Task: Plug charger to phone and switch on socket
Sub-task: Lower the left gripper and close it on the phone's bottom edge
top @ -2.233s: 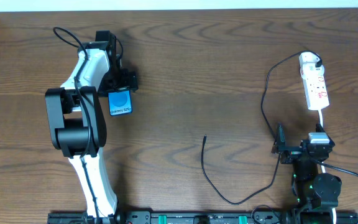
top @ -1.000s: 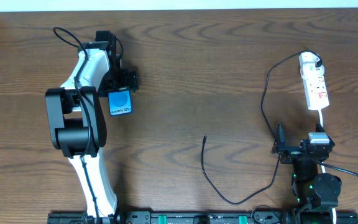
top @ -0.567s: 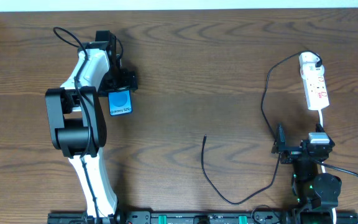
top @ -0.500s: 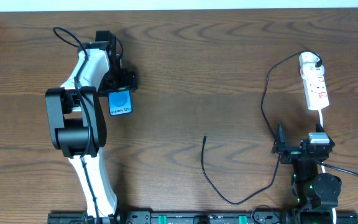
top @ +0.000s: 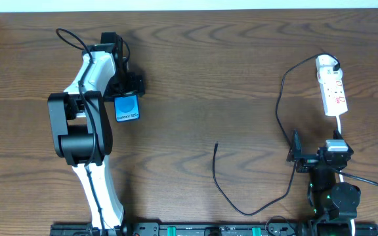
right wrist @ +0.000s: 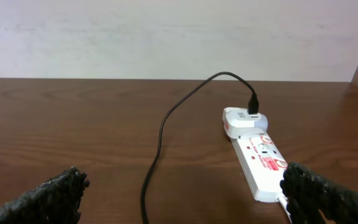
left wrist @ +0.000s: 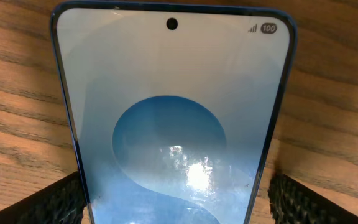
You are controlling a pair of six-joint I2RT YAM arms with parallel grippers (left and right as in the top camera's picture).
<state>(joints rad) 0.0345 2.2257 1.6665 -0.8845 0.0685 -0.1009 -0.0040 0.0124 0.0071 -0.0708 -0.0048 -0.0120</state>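
Phone [top: 127, 108], flat on the table [top: 209, 72] — flanked by the left gripper [top: 127, 97], presumably to be steadied; pinch cannot be told. Right gripper [top: 317, 152] — spread, nothing held. Charger [top: 241, 211] tip left mid-table, unplugged; socket [top: 332, 92] far right.

On the flat rectangular blue-screened smartphone [left wrist: 173, 124], "100" in a dark pill and a signal-bar sign are shown right of its punch-hole camera [left wrist: 172, 23]; "Galaxy S25" is read overhead.
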